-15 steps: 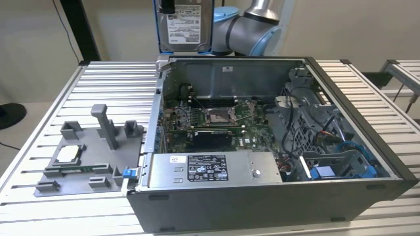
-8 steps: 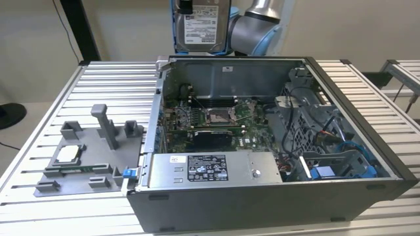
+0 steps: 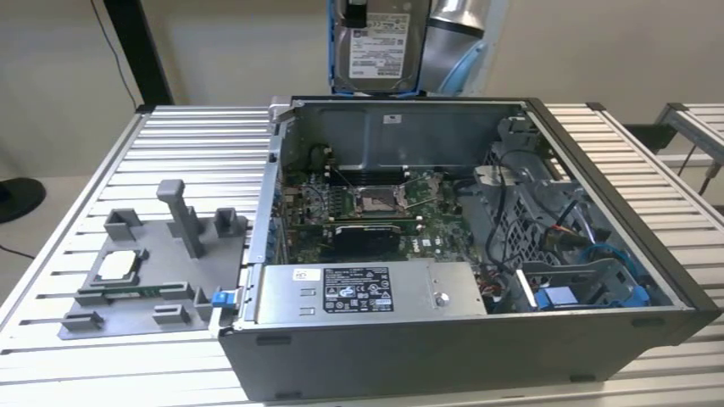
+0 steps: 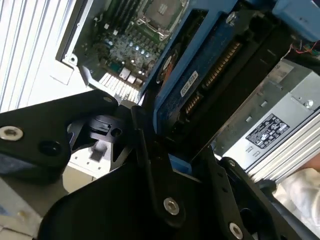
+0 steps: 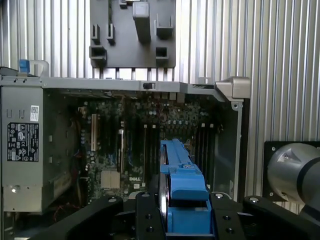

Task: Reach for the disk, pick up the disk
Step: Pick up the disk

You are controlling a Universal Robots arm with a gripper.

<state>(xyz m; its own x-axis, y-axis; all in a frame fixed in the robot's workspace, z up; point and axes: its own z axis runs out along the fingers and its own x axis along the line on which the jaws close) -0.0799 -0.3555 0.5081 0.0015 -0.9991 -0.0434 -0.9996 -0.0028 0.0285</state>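
Above the open grey metal computer case (image 3: 453,339), at the top of the exterior view, the flat silver-metal disk (image 3: 381,42) with its white printed label is held upright in its blue plastic frame, well clear of the case. The black gripper (image 5: 185,220) is closed on the disk: in the first wrist view the blue frame (image 5: 182,180) is seen edge-on between the black fingers (image 5: 145,220), and in the second wrist view the disk's dark underside (image 4: 200,75) is clamped by them too. Below, the green motherboard (image 3: 374,203) and the long grey box with a black label (image 3: 362,292) are seen inside the case. On the ribbed metal bench (image 3: 192,144), toward the exterior view's left, a grey plastic fixture (image 3: 147,271) is set with a small square silver chip (image 3: 117,265) lying on it.
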